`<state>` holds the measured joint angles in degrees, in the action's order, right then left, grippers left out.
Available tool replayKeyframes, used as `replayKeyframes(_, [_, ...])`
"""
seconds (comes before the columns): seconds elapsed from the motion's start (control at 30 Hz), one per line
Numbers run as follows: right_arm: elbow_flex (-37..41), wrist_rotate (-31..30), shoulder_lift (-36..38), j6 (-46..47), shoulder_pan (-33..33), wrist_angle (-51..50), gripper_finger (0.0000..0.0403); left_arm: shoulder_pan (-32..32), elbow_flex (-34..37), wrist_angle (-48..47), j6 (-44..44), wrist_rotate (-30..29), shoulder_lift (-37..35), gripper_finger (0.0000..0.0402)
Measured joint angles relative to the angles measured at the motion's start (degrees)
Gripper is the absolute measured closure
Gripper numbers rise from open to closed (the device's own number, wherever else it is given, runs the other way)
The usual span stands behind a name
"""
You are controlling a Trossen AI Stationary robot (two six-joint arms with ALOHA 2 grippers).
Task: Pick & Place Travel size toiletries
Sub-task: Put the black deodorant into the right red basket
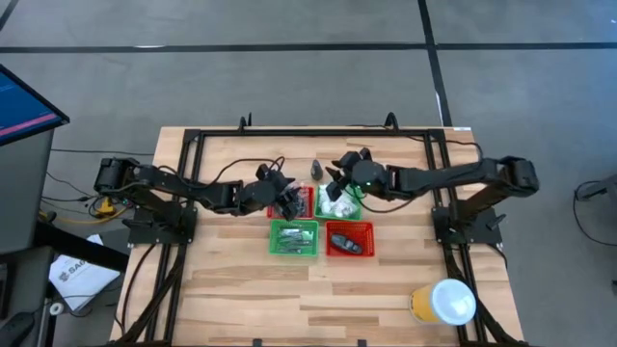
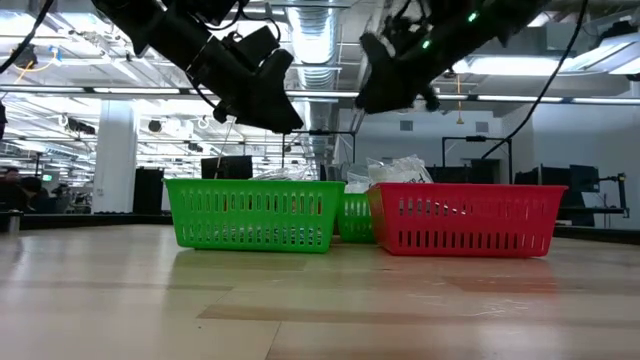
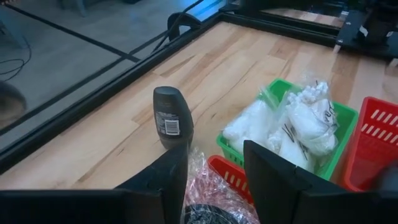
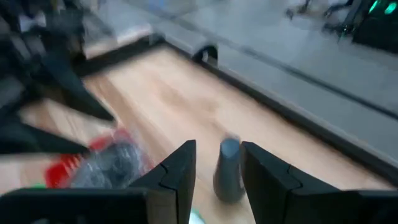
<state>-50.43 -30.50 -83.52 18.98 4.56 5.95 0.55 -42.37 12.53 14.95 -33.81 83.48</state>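
Observation:
A dark oblong mini bottle (image 1: pixel 316 172) stands upright on the table behind four mesh baskets. My right gripper (image 4: pixel 217 148) is open just to the bottle's right, and the bottle (image 4: pixel 229 169) shows beyond the gap between its fingers. My left gripper (image 3: pixel 216 149) hangs open over the far red basket (image 1: pixel 301 200), above a crinkly clear packet with a black coiled piece (image 3: pixel 208 208). White packets (image 3: pixel 292 127) fill the far green basket (image 1: pixel 339 205). The near green basket (image 1: pixel 294 238) holds silver tubes, and the near red basket (image 1: pixel 349 238) holds dark bottles.
A yellow tub with a white lid (image 1: pixel 445 301) stands at the table's near right corner. A black frame rail (image 1: pixel 318 131) runs along the far edge. Bare wood lies in front of the baskets. In the low view both grippers (image 2: pixel 270 100) (image 2: pixel 390 85) hang above the basket rims.

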Motion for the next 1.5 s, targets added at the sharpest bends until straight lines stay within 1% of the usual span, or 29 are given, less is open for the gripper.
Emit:
replayKeyframes(0.07, [0.47, 1.34, -1.42, -0.11, 1.17, 0.0, 0.0287, -0.21, 0.0, 0.05, -0.01, -0.01, 0.0, 0.0257])
replayKeyframes(0.13, [-0.03, 3.66, -4.14, -0.12, 2.19, 5.33, 0.0287, -0.46, 0.0, 0.05, -0.05, -0.01, 0.0, 0.0257])
replayKeyframes(0.27, [-0.03, 4.23, -9.83, -0.8, 3.65, 9.53, 0.0287, -0.65, 0.0, -0.01, -0.27, 0.01, 0.0, 0.0257])
replayKeyframes(0.4, [-2.56, 4.16, -13.69, -1.01, 4.35, 12.3, 0.0277, -0.65, 0.0, -0.03, -3.14, -0.01, 0.0, 0.0257])
replayKeyframes(0.5, [-4.19, 4.23, -15.91, -1.59, 4.26, 11.33, 0.0255, -0.65, 0.0, 0.0, -3.37, -0.01, 0.0, 0.0257])
replayKeyframes(0.77, [-9.39, 3.56, -21.64, -1.64, 4.35, 10.35, 0.0175, -0.65, 0.0, -0.06, -4.04, -0.01, 0.0, 0.0257])
replayKeyframes(0.87, [-10.72, 3.45, -21.95, -4.11, 4.39, 7.63, 0.0156, -0.65, 0.0, -0.06, -4.03, -0.01, 0.0, 0.0257])
replayKeyframes(0.97, [-11.63, 3.48, -21.07, -4.42, 4.39, 5.63, 0.0148, -0.65, 0.0, -0.06, -4.03, -0.01, 0.0, 0.0257])
replayKeyframes(1.13, [-12.18, 3.45, -19.89, -4.52, 4.86, 4.12, 0.0147, -0.63, 0.0, -0.06, -4.03, -0.01, 0.0, 0.0257])
replayKeyframes(1.33, [-12.14, 3.45, -19.89, -0.57, 6.15, 0.19, 0.0147, -0.63, 0.0, -0.06, -4.03, -0.01, 0.0, 0.0257])
replayKeyframes(1.5, [-12.11, 3.51, -19.89, -0.22, 6.49, 0.17, 0.0147, -0.63, 0.0, -0.04, -4.01, -0.01, 0.0, 0.0257])
